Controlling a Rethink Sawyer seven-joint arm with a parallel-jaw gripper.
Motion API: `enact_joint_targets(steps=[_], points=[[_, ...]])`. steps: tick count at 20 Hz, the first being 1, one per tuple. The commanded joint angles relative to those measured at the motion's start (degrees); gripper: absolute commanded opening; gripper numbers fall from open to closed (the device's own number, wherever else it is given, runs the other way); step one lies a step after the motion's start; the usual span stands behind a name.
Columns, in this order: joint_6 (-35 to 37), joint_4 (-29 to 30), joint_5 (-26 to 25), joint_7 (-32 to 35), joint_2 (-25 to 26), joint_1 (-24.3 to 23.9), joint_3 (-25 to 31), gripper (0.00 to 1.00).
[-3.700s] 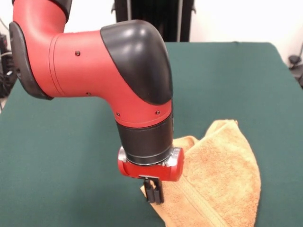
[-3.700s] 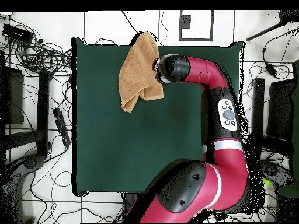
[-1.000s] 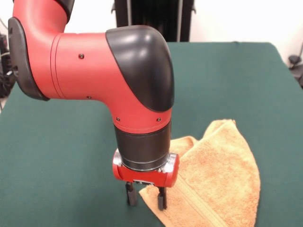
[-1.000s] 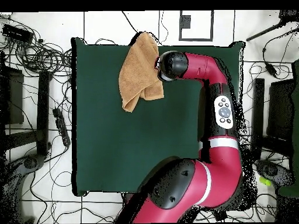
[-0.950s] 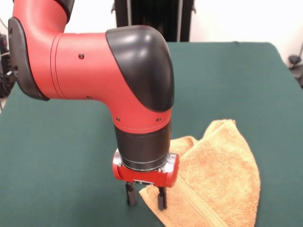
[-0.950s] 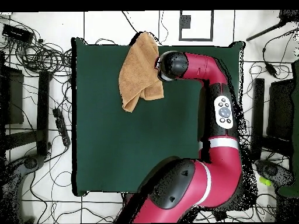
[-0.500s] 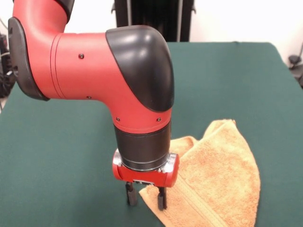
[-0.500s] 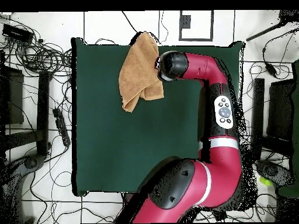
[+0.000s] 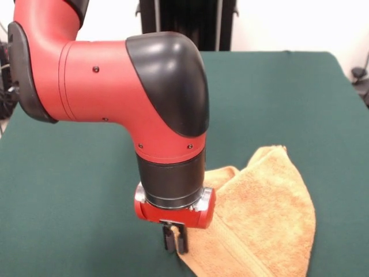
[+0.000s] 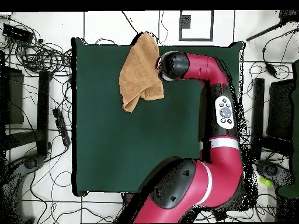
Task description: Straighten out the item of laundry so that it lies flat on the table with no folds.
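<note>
1. The small orange-yellow terry-cloth towel (image 9: 262, 216) lies folded over on itself at the near right of the large dark green felt-covered worktop (image 9: 75, 190) in the front view, running off the picture's bottom edge. In the overhead view the towel (image 10: 138, 70) sits at the worktop's top edge and partly overhangs it.

2. The red and black robot arm's gripper (image 9: 174, 238) stands low at the towel's left corner. Its jaws are drawn close together and seem to pinch the cloth's edge there, though the contact itself is small and partly hidden.

3. The relation that matters: almost all of the towel lies to the right of the jaws and stretches away to the far right. Its long axis slants from the near corner by the jaws up towards the rounded far tip.

4. Judging from this, a pull to the left, away from the bulk, would open the fold; a pull to the right would only bunch it.
</note>
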Motion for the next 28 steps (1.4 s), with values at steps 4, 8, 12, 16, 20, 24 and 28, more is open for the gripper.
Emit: enact_joint_targets(steps=[4,8,12,16,20,24,28], points=[[2.77,7.06,-0.66,-11.37,4.39,0.11,0.07,0.0],[2.88,7.13,-0.18,-11.13,4.44,0.14,0.05,0.0],[5.12,6.48,0.52,-11.42,4.63,0.29,0.08,0.0],[9.82,5.09,3.51,-13.19,5.39,-0.54,2.27,0.0],[15.68,4.02,11.01,-16.68,7.68,-3.09,8.1,0.0],[23.19,-0.03,16.87,-16.89,10.49,-3.12,11.65,0.0],[25.06,-3.49,21.06,-15.56,12.71,-2.24,14.07,0.0]])
